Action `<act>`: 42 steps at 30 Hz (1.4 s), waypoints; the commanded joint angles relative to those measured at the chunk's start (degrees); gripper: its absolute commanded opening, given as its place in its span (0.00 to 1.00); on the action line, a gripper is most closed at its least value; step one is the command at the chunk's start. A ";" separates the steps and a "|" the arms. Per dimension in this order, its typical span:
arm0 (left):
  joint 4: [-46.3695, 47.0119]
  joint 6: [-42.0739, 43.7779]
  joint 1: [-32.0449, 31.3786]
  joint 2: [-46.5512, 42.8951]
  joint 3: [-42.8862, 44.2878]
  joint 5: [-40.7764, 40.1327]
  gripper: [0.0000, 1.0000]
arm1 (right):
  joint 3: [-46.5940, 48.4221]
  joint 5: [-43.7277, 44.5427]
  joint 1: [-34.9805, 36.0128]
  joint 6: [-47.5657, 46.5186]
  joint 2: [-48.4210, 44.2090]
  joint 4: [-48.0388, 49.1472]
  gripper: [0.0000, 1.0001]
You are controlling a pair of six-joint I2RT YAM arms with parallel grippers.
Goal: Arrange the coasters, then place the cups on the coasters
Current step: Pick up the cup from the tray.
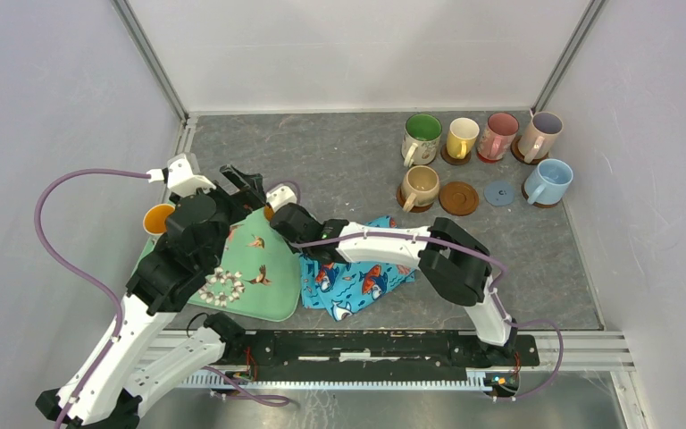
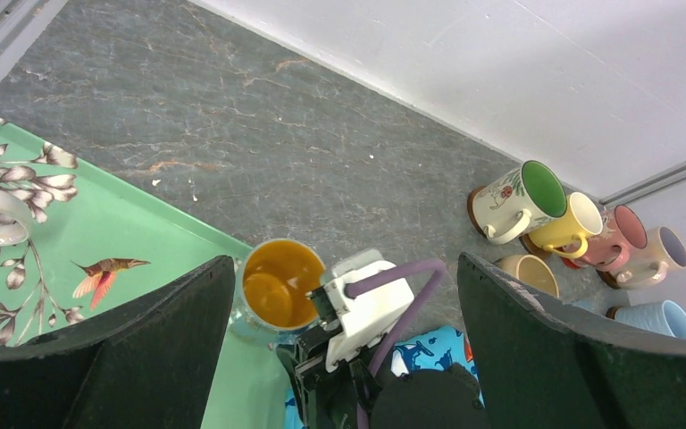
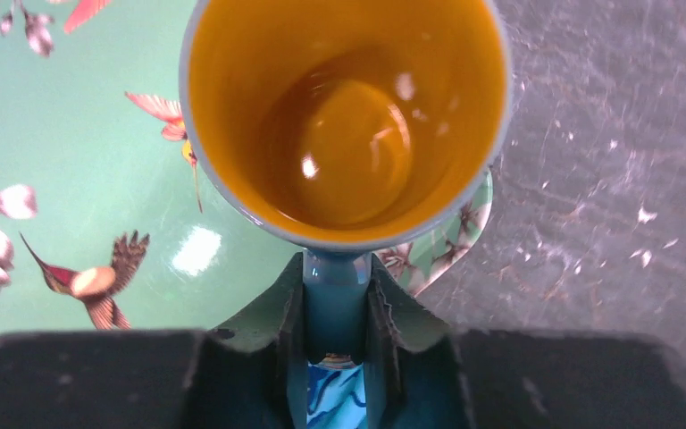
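Nearest to you, the right gripper (image 3: 337,290) has its fingers (image 3: 263,323) narrow around the handle of the blue-grey ceramic mug with orange inside (image 3: 344,116). Both pads lie against the handle, so I judge that the grip is made. This mug stands on a corner of the green floral tray (image 3: 71,116), just beside the blue fish-print cloth (image 1: 362,281).

The left gripper (image 1: 243,181) hangs above the tray with its fingers wide apart and holds nothing. A second orange-lined mug (image 1: 157,217) stands at the tray's left edge, partly hidden by the left arm.

Far right on the grey stone-patterned desk (image 1: 339,161), six ceramic mugs (image 1: 501,134) stand on coasters. The brown ringed round coaster (image 1: 458,197) and the blue-grey round coaster (image 1: 500,192) are free.

So the step in hand is, I think, picking up the seventh cup. For the next move you need a straight lift until the base clears the tray rim. Then carry the mug over the cloth and set it upright and centred on a free coaster, away from its neighbours. Held only by the handle, it may tilt.
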 commanded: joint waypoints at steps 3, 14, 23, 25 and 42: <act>3.05 1.80 -0.15 -0.06 0.39 -0.94 1.00 | 4.71 0.13 -0.15 -3.61 -0.27 -0.63 0.02; 4.47 2.10 -0.11 -0.42 0.37 -1.13 1.00 | 4.76 0.50 -0.43 -7.39 -6.40 0.40 0.00; 6.31 2.69 -0.15 -1.75 -1.04 -1.13 1.00 | 0.22 0.69 -1.57 -8.88 -14.88 3.46 0.00; 6.54 2.55 -0.15 -1.85 -1.40 -1.11 1.00 | -1.02 0.70 -2.05 -9.07 -17.02 4.11 0.00; 8.18 2.57 -0.15 -2.81 -5.59 0.09 1.00 | -15.38 4.59 -11.85 -9.63 -36.92 5.47 0.00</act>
